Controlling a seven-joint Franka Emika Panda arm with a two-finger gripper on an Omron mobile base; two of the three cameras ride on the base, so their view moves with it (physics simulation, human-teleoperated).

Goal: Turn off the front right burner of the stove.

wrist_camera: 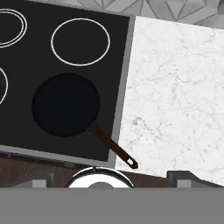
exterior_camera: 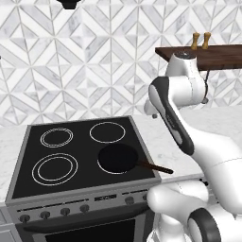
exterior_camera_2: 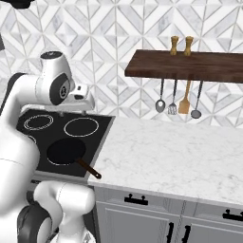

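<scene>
A pan [exterior_camera: 118, 158] is covering the front right burner, its handle [exterior_camera: 156, 167] jutting over the stove [exterior_camera: 28, 142] edge toward the counter [exterior_camera_2: 180, 152], which is lying bare.

both base views flank the stove [exterior_camera: 80, 156]; hand view looks down on it.

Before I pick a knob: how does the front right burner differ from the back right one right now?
The front right burner is covered by the black frying pan, so only a sliver of its ring shows; the back right burner is bare, its thin white ring whole. The front one sits nearest the knob panel, the back one nearer the wall. Both lie on the stove's right side.
</scene>
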